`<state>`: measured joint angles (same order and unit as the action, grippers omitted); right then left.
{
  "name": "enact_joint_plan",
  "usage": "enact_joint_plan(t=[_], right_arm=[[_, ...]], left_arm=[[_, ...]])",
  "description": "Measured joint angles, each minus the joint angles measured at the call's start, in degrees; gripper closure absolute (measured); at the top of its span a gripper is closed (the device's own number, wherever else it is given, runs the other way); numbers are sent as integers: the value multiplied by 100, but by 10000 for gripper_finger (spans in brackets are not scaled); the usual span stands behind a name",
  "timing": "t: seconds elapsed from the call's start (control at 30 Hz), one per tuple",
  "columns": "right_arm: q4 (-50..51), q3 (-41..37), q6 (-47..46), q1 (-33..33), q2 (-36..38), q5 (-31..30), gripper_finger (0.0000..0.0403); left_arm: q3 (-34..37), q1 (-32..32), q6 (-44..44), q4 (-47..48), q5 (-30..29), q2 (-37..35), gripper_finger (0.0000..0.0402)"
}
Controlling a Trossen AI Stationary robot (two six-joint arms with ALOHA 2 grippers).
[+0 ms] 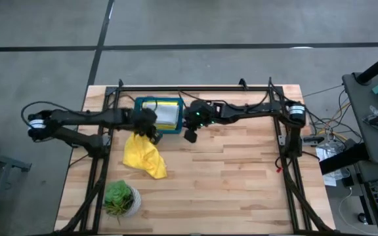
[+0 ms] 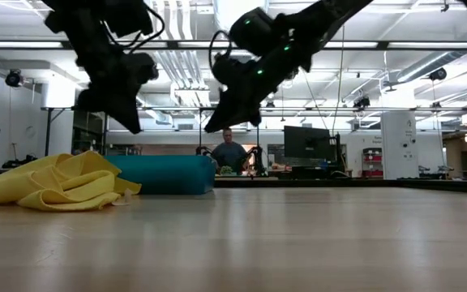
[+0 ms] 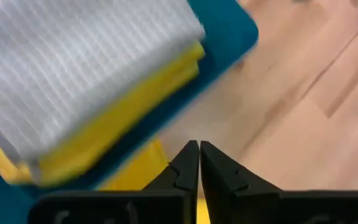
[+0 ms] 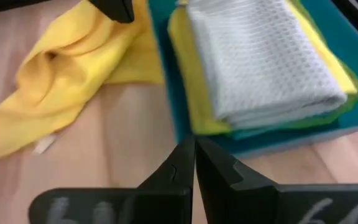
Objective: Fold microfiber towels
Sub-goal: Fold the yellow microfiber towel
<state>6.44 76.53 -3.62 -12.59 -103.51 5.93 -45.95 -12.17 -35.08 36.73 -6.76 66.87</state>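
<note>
1. Nearest the table's front edge stands a small potted plant (image 1: 119, 198), left of centre, well apart from both arms.
2. Behind it a crumpled yellow towel (image 1: 144, 155) lies loose on the wooden table (image 1: 241, 177); in the low view it sits as a rumpled heap (image 2: 55, 185) just beside the teal tray (image 2: 169, 173).
3. The left gripper (image 1: 155, 136) hangs above the table at the tray's front edge, over the far end of the crumpled yellow towel; its arm reaches in level from the left; its fingers (image 3: 185, 165) are pressed together with nothing between them.
4. The right gripper (image 1: 191, 136) hovers just off the tray's right front corner, its arm stretched in from the right and angled down; its fingers (image 4: 182, 163) are closed too, empty.
5. Farthest back, the tray (image 1: 176, 126) holds a folded stack: a pale grey towel (image 4: 260, 56) on top, a yellow one (image 4: 191, 93) under it, with further edges below that are hard to tell apart.
6. Beyond the table, a person (image 2: 229, 152) shows in the room.
</note>
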Motion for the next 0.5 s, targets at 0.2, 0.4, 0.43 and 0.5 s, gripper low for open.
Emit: enact_joint_plan(t=[0.2,0.4,0.43,0.5], right_arm=[[-884,-934,-215,301,539,7,394],[-1497,-1429,-517,399,742,2,394],[-1539,-1475,-561,399,748,4,394],[-1589,-1510,-601,399,751,2,394]], left_arm=[[-94,541,-1524,1029,-450,228,401],[-767,855,-2569,2533,-675,906,401],[-888,886,-2643,2760,-810,1034,401],[-1057,914,-2755,3116,-1054,1283,401]])
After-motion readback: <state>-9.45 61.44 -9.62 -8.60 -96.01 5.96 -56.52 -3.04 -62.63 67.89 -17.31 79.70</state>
